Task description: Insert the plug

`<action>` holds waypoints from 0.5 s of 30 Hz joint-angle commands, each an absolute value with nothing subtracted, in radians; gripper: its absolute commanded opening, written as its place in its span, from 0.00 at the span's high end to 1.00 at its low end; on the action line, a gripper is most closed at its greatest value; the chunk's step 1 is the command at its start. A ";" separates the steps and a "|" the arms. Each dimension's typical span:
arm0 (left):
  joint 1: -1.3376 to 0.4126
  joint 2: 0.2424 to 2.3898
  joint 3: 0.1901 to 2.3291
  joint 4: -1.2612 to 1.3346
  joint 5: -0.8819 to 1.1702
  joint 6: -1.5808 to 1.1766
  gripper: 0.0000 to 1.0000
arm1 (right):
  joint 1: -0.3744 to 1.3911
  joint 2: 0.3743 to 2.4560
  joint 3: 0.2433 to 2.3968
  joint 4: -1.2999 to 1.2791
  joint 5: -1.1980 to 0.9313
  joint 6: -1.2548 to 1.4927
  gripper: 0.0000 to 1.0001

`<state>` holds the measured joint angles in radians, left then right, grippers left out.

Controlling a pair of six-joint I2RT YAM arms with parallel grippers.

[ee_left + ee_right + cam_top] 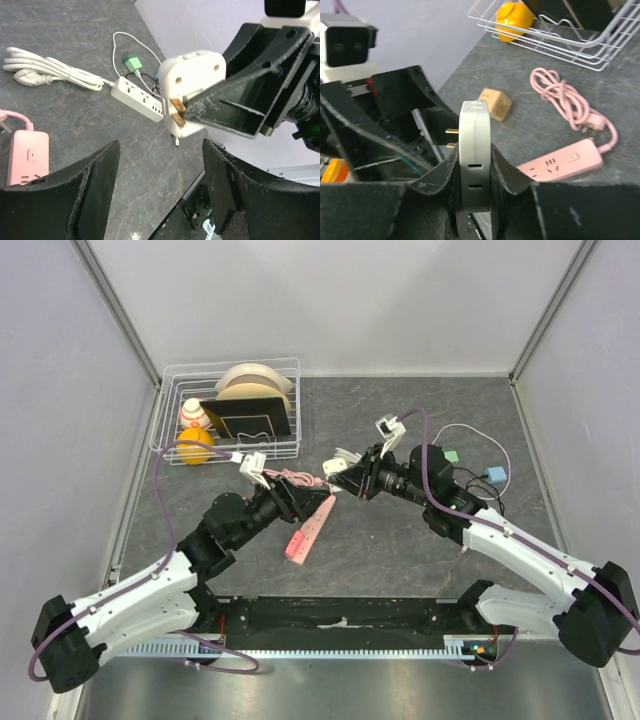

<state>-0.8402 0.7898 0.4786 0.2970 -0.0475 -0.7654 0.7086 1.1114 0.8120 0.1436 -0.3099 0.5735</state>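
Prongs stick out of a white plug [195,85], and they are bare. The right gripper [475,160] holds this plug up in the air above the table [400,540]. Its two black jaws are pressed tight on the flat sides of the plug.

The left gripper [159,155] is just in front of the plug. Its jaws are wide apart and hold nothing. The prongs point toward it.

A pink power strip [311,529] lies flat on the table, under the spot where the two grippers meet. The plug does not touch it. Its pink cord [565,100] is curled up next to it, and a small tan block [495,104] rests near the cord.

A white power strip [137,97] lies farther off on the table. Its white cord [45,72] is tied in a bundle. A little green plug [132,62] sits close to the white strip.

At the back left stands a wire basket [230,367] with plates in it. A yellow toy [196,445] is at its front corner.
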 commanded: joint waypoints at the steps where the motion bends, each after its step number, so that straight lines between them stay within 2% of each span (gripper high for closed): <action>1: -0.819 0.827 0.509 0.486 -0.009 -0.784 0.26 | 0.707 1.092 0.778 0.327 -0.406 0.678 1.00; 6: -0.807 0.845 0.496 0.561 -0.011 -0.827 0.28 | 0.707 1.091 0.749 0.359 -0.408 0.699 1.00; 15: -0.785 0.856 0.462 0.546 -0.063 -0.859 0.34 | 0.706 1.078 0.742 0.385 -0.419 0.709 1.00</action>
